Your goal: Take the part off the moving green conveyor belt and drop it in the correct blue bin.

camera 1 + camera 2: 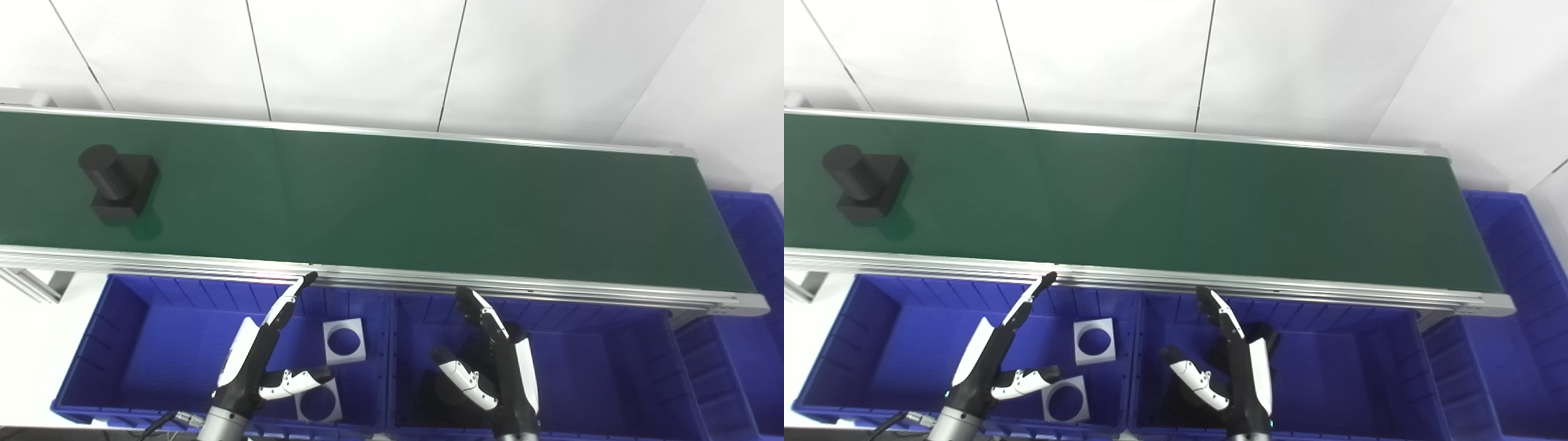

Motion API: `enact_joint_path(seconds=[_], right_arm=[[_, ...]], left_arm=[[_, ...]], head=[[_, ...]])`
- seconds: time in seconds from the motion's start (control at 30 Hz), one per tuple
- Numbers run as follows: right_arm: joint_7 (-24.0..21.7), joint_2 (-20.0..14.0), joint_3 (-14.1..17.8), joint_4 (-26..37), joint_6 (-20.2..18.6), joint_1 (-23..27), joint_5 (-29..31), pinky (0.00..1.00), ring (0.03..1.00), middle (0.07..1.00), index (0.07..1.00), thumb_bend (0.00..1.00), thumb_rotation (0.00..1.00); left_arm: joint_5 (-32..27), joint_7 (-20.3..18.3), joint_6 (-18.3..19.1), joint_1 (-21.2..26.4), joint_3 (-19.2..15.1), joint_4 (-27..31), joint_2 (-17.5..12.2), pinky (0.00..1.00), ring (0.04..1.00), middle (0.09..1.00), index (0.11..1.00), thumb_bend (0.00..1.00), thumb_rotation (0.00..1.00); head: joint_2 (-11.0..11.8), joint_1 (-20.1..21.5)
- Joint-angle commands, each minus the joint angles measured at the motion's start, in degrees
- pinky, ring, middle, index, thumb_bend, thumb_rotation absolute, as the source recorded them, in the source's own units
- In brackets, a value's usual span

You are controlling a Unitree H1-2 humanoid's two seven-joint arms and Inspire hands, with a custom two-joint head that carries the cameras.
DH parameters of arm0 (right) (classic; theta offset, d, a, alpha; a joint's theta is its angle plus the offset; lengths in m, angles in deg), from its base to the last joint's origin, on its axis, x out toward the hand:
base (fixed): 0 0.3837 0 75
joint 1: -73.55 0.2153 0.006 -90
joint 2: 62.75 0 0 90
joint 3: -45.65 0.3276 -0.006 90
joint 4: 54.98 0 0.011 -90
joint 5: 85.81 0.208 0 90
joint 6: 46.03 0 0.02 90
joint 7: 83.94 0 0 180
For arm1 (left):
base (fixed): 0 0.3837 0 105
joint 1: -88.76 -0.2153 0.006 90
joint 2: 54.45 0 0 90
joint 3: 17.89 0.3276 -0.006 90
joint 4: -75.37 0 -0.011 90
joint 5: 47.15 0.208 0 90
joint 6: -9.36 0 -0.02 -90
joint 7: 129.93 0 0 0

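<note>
With both the left hand and right hand open-fingered and empty, wait until the black part rides the green conveyor belt closer, then grasp its upright cylinder.

Both hands have white shells, black fingers.
</note>
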State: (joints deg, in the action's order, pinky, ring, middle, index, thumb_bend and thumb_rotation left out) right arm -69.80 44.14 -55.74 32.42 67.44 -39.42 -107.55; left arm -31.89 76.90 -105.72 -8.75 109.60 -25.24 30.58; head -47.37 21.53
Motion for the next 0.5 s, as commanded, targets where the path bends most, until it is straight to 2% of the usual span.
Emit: enact_joint_path(seconds=[0.0, 0.47], right_arm=[[-0.1, 0.1, -0.3, 1.4, 2.4, 0.1, 0.1, 0.82, 0.824, 0.842, 0.850, 0.72, 0.67], [-0.3, -0.1, -0.3, 1.6, 2.2, 0.5, 0.2, 0.83, 0.827, 0.845, 0.850, 0.71, 0.65]], left_arm=[[-0.1, 1.7, -1.8, 1.2, 0.1, 0.8, -0.7, 0.94, 0.949, 0.942, 0.936, 0.74, 0.81], [-0.4, 2.3, -1.8, 1.6, 0.3, 0.8, -0.7, 0.94, 0.946, 0.936, 0.926, 0.74, 0.80]], head=[[-0.1, -0.1], [0.0, -0.1]])
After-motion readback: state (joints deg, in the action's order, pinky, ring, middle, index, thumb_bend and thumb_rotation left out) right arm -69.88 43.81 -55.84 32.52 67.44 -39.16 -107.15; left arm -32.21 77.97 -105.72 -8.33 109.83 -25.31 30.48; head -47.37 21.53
